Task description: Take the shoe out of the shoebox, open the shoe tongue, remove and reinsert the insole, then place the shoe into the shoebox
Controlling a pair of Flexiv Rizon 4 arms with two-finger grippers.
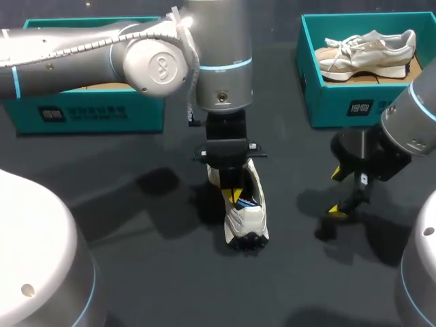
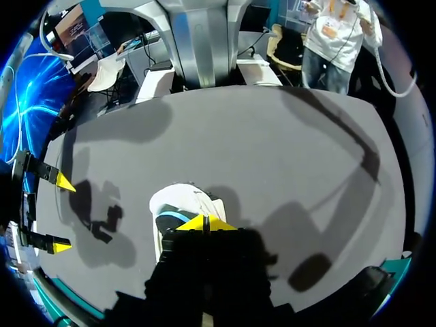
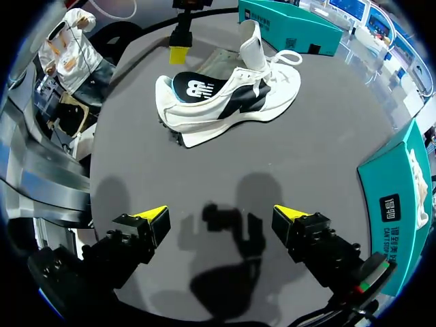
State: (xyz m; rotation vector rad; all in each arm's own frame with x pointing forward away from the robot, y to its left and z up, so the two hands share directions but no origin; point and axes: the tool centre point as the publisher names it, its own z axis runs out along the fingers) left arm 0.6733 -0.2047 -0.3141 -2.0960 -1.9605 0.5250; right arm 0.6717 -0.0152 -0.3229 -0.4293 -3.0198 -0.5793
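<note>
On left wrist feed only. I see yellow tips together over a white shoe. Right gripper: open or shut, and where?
Observer: Open. The right gripper hovers over bare table, apart from the shoe.
Operator: How is the shoe sitting?
Observer: The right wrist view shows it on its sole, with the tongue standing up and the insole visible inside.
Operator: Where is the second shoe?
Observer: The second shoe lies in the shoebox at the table's far right.
</note>
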